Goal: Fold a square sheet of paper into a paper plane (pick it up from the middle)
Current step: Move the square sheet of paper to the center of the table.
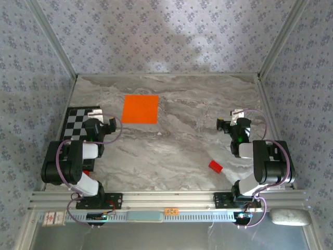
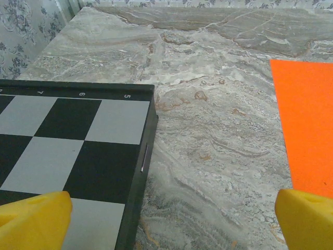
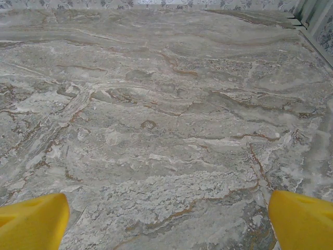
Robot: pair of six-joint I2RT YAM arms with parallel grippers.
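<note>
Apparently flat sheet [image 1: 140, 109] lies untouched.

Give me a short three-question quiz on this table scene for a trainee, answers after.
1. True or false: the flat bright orange square paper sheet lies beside the black-and-white checkerboard mat, not touching it.
2. The small red block lies on which side of the grey marbled table? A left, B right.
3. Fill in: the left gripper and right gripper both stand ____.
Key: 1 true; 2 B; 3 open.
</note>
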